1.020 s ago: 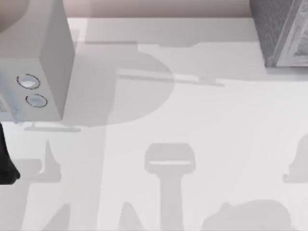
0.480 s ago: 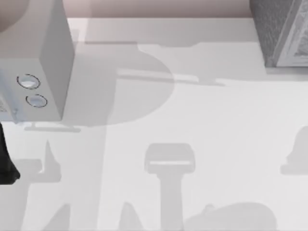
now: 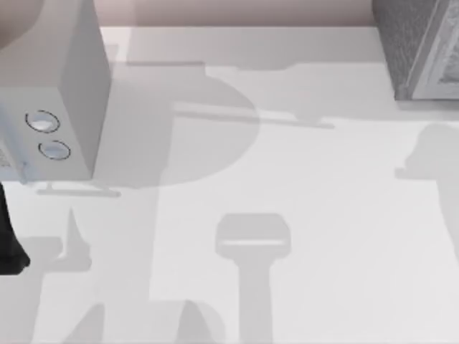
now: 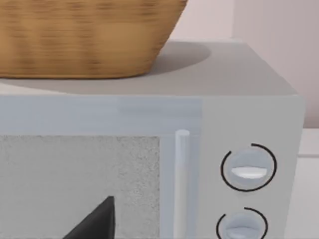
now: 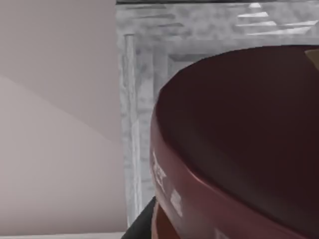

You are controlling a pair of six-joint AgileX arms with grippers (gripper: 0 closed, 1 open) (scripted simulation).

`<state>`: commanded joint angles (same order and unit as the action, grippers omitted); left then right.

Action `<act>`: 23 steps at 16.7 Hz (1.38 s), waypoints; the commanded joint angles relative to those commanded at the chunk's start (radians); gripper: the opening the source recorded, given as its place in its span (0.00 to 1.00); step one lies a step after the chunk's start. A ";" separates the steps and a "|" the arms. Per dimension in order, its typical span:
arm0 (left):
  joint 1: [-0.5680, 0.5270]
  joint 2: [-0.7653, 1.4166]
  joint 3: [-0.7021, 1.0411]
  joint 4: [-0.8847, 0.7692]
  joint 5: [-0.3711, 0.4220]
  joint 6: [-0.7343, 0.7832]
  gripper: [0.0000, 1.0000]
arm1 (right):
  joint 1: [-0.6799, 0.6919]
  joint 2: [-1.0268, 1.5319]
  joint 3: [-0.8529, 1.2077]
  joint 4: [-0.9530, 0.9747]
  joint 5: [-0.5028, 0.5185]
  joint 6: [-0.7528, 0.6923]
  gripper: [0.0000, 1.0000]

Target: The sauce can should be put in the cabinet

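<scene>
Standing at the table's (image 3: pixel 308 215) left edge, a pale microwave (image 3: pixel 54 86) shows two round dials (image 4: pixel 248 168) with no readable writing, a woven basket (image 4: pixel 84 35) on its roof, and a dark sliver of the left arm (image 3: pixel 8 236) just below it, its claw's state impossible to tell. Across the wide bare middle, the mottled grey cabinet (image 3: pixel 419 46) occupies the far right corner. Close before the cabinet's frame (image 5: pixel 134 99) looms the sauce can's (image 5: pixel 239 144) maroon lid, faint pale marks on its rim unreadable; whether the right claw grips it cannot be told.

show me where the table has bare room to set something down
The white table is bare across its middle and front, between the grey microwave with two round dials at the left and the speckled grey cabinet at the back right. The crowded spots are those two corners.
</scene>
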<state>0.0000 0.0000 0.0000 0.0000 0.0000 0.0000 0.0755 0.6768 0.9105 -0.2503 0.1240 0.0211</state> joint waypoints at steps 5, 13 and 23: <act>0.000 0.000 0.000 0.000 0.000 0.000 1.00 | 0.048 0.358 0.532 -0.139 0.054 0.006 0.00; 0.000 0.000 0.000 0.000 0.000 0.000 1.00 | 0.115 0.672 0.950 -0.266 0.077 -0.004 0.00; 0.000 0.000 0.000 0.000 0.000 0.000 1.00 | 0.093 0.775 1.053 -0.243 0.059 -0.002 0.00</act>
<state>0.0000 0.0000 0.0000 0.0000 0.0000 0.0000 0.1687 1.4521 1.9635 -0.4931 0.1833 0.0188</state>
